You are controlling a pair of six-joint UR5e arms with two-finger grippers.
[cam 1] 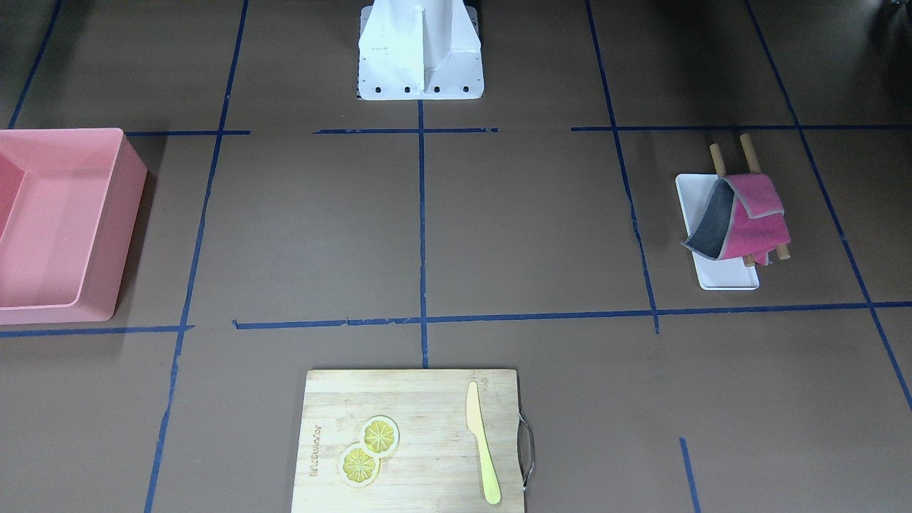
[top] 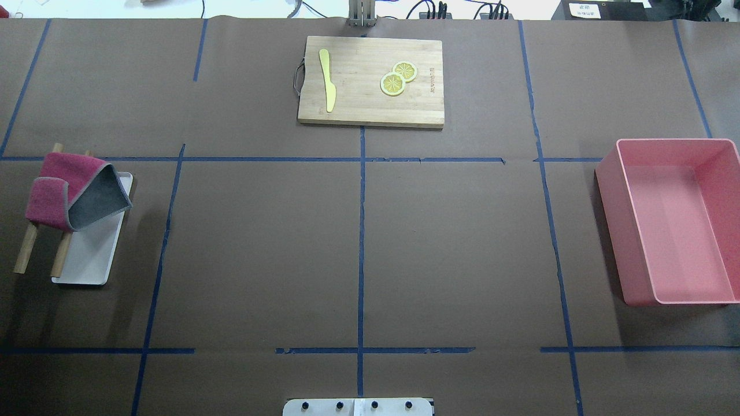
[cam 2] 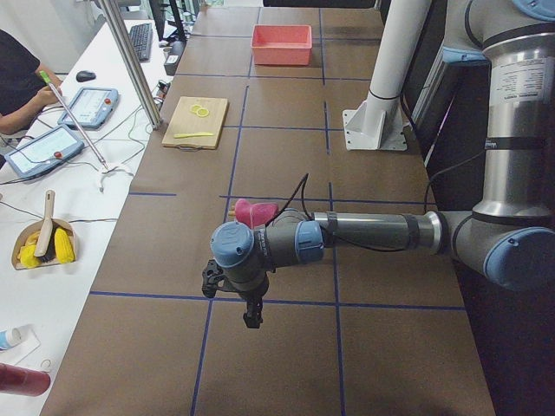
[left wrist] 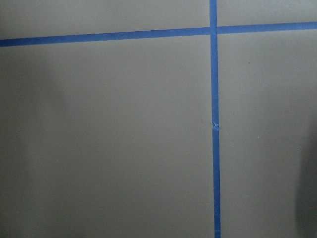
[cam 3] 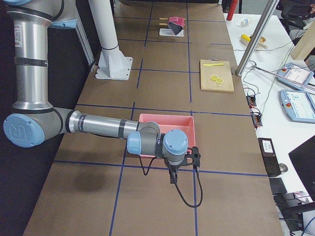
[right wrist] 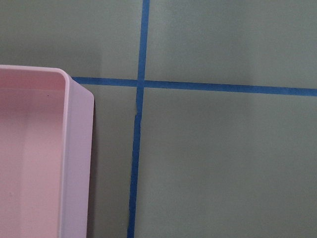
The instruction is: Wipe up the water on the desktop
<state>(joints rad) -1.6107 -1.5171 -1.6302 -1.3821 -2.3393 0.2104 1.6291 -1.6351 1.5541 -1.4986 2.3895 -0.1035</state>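
Observation:
The desktop point(cam 1: 534, 228) is a dark-brown surface with a grid of blue tape lines; it also shows in the overhead view point(top: 260, 248). No water patch shows on it. A magenta and grey cloth point(cam 1: 744, 214) hangs over two wooden rods on a small white tray point(cam 1: 727, 281), at the overhead view's left point(top: 69, 193). My left gripper point(cam 2: 251, 316) shows only in the exterior left view, near the cloth, and it is open. My right gripper point(cam 3: 173, 179) shows only in the exterior right view, and it is open.
A pink bin point(top: 676, 225) stands at the table's right side, close to my right wrist point(right wrist: 34, 158). A bamboo cutting board point(top: 370, 81) at the far edge carries a yellow knife point(top: 328, 81) and two lemon slices point(top: 396, 81). The white robot base point(cam 1: 420, 50) stands at the near edge.

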